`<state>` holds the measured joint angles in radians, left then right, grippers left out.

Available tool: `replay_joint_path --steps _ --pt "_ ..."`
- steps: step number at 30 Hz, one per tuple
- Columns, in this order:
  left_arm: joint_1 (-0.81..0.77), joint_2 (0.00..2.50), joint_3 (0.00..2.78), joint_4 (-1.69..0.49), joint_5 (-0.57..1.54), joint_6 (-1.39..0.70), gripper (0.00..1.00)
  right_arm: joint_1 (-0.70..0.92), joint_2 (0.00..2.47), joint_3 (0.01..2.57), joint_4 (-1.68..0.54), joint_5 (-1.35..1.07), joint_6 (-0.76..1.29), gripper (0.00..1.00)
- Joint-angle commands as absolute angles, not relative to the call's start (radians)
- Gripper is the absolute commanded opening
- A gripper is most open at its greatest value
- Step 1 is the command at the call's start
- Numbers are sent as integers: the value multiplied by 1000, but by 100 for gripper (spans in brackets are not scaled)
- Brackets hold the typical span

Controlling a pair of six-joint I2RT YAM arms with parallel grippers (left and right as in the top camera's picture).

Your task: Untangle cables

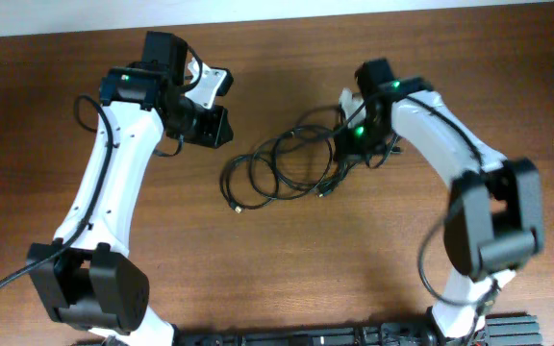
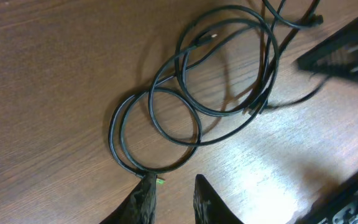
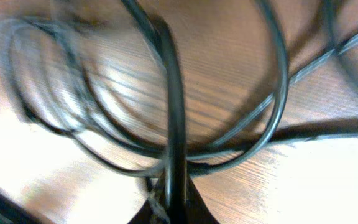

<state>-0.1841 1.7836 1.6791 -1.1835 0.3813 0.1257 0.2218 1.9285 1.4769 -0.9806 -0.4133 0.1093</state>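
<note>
The right gripper (image 3: 173,210) pinches a right-edge strand of the cables (image 1: 291,146), left gripper (image 2: 173,190) slightly parted and empty; next, likely, drawing that strand clear.

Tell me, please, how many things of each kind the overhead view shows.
Robot arms: 2 (left arm, right arm)
Cable tangle: 1; its separate cords overlap too much to count
Table: 1
Total: 4
</note>
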Motion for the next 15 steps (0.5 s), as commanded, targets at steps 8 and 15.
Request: replay_joint_path --steps 8,15 --pt "-205 1756 1686 -1182 366 117 26 269 1271 1902 -873 -442 109 4" --pt "-359 1757 1686 -1107 461 128 68 268 1191 1902 -718 -441 109 4"
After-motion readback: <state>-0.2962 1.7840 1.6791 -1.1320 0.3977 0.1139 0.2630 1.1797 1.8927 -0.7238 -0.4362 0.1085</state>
